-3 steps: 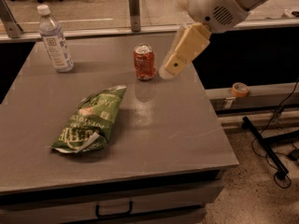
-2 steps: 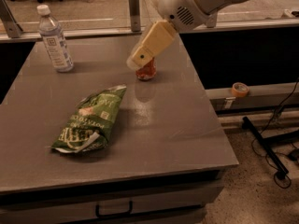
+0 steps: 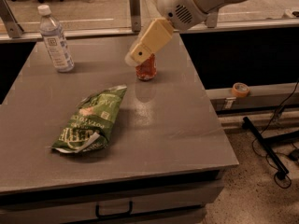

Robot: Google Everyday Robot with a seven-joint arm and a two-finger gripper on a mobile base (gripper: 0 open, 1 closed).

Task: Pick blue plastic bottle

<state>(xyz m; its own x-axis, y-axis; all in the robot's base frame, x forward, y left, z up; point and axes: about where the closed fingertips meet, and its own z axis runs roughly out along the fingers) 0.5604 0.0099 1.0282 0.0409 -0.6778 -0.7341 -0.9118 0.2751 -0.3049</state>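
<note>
We count one tabletop point(image 3: 187, 125) carrying three things. Our one gripper point(image 3: 133, 57) hangs above the far middle, likely bound leftward; whether it is spread, we cannot tell. One chip bag point(image 3: 91, 120) lies flat. One blue plastic bottle point(image 3: 55, 41) stands upright at the far left, unheld. One red can point(image 3: 146, 70) stands behind the gripper.

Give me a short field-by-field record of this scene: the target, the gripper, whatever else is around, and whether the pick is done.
target: bottle, upright, white cap on, far left corner of the table
gripper: gripper, above the table's far middle, in front of the can in this view, well apart from the bottle
can: red can, upright, top hidden by the gripper
bag: green bag, lying flat, near left part of the table
off table: tape roll on the ledge to the right
pick: not yet done; bottle stands free
</note>
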